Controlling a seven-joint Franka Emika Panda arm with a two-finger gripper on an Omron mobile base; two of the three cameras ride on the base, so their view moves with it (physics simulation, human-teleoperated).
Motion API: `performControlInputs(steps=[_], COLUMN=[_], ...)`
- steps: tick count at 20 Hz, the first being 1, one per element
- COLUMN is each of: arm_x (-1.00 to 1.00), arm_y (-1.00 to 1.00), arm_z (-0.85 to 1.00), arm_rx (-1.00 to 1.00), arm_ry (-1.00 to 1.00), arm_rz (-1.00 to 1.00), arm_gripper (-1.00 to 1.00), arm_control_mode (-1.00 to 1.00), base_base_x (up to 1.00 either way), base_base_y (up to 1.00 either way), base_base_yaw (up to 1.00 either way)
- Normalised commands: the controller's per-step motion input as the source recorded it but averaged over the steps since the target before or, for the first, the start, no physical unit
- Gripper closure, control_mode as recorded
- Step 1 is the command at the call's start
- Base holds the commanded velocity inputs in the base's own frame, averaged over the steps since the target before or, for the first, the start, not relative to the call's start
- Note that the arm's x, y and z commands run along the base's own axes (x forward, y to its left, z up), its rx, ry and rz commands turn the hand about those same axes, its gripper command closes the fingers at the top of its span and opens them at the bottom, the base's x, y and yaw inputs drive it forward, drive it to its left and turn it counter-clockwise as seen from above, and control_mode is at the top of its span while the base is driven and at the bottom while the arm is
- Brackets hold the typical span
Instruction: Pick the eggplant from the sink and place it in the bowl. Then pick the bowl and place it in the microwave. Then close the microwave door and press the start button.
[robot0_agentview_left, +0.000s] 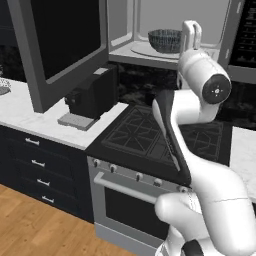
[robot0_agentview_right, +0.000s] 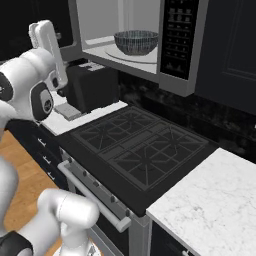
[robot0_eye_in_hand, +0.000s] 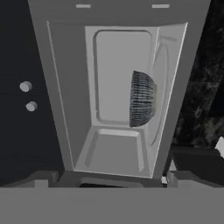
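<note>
The arm is seen raised at centre right of the left base view, its claw (robot0_eye_in_hand: 112, 179) spread open and empty before the microwave (robot0_agentview_left: 170, 30). Beyond it the bowl (robot0_agentview_left: 165, 40) rests on the turntable at upper centre. The microwave door (robot0_agentview_left: 60, 45) hangs open at upper left above the coffee machine (robot0_agentview_left: 92, 95).

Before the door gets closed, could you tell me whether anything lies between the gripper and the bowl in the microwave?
Nothing: in the hand view the open gripper faces the bowl across the microwave's bare grey cavity.
</note>
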Motion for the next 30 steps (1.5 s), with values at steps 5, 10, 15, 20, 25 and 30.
performControlInputs(steps=[5,10,15,20,25,30], arm_x=[-0.85,-0.3,-0.17,-0.13,-0.12,-0.37], arm_y=[0.78,0.82,0.8,0.79,0.77,0.66], arm_z=[-0.07,-0.18,-0.15,-0.12,-0.2,-0.24], arm_rx=[0.0,0.0,0.0,0.0,0.0,0.02], arm_ry=[-0.17,-0.03,0.0,0.0,0.0,0.0], arm_rz=[-0.04,-0.12,-0.14,-0.11,-0.11,-0.12], arm_gripper=[-1.0,-1.0,-1.0,-1.0,-1.0,-1.0], arm_control_mode=[-1.0,-1.0,-1.0,-1.0,-1.0,-1.0], base_base_x=[0.0,0.0,0.0,0.0,0.0,0.0], base_base_y=[0.0,0.0,0.0,0.0,0.0,0.0], base_base_yaw=[0.0,0.0,0.0,0.0,0.0,0.0])
